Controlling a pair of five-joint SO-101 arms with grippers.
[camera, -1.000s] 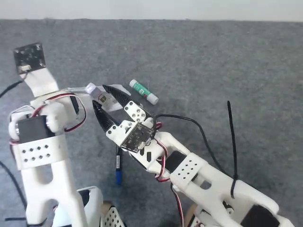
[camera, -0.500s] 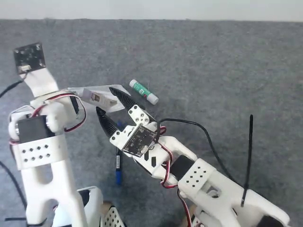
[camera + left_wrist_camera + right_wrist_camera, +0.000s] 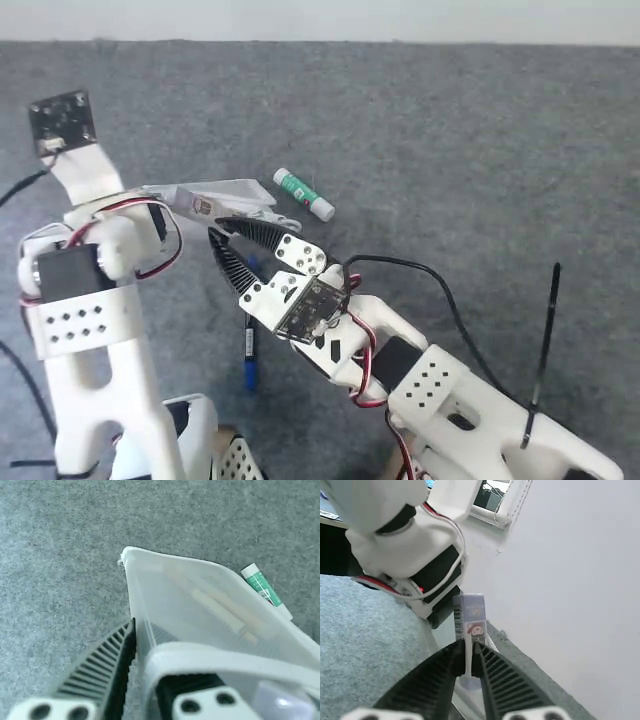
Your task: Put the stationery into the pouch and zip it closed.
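The right pincer (image 3: 217, 229), now all but closed and empty, backs away from the pouch (image 3: 235, 192) clamped in the left pincer (image 3: 142, 650), leaving the eraser (image 3: 201, 206) sticking out of its mouth. Glue stick (image 3: 303, 193) and pen (image 3: 249, 345) lie on the tabletop (image 3: 480, 150), apparently next to pack.

Right gripper (image 3: 218, 228): drawn back from around the pouch (image 3: 225, 192) to just beside it; jaws narrowed from wide apart to nearly together. Small labelled block (image 3: 201, 206): shifted along the pouch toward its middle.
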